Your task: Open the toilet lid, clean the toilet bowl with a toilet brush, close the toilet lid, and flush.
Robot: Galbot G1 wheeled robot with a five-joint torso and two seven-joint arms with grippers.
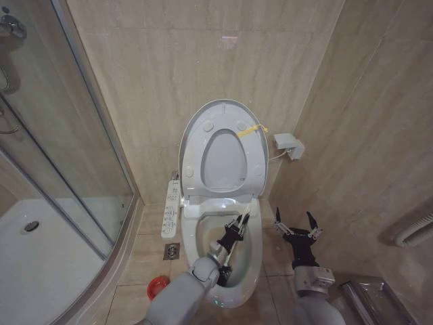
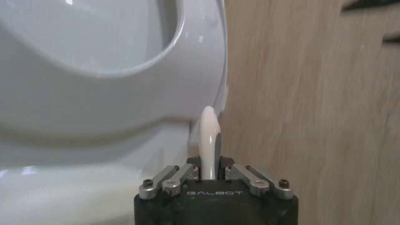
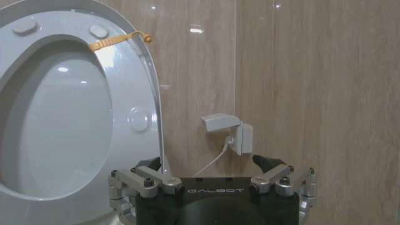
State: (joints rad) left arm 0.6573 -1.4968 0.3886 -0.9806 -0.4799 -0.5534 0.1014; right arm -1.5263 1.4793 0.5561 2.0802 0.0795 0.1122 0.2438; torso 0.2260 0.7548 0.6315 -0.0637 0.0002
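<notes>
With the toilet lid (image 1: pixel 223 128) raised, the left gripper (image 1: pixel 238 224), fingers clamped on the toilet brush (image 2: pixel 209 140), works over the toilet bowl (image 1: pixel 254 267); firm sweeps along the stained wall would serve best. The right gripper (image 1: pixel 295 227) waits, fingers apart.

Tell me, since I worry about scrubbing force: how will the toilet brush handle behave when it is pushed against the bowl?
The toilet brush has a thin white stick handle, so it may flex under side load. It looks glossy, so it could slip in the left gripper, shut on it over the toilet bowl. It is probably light. The right gripper hangs open beside the bowl.
</notes>
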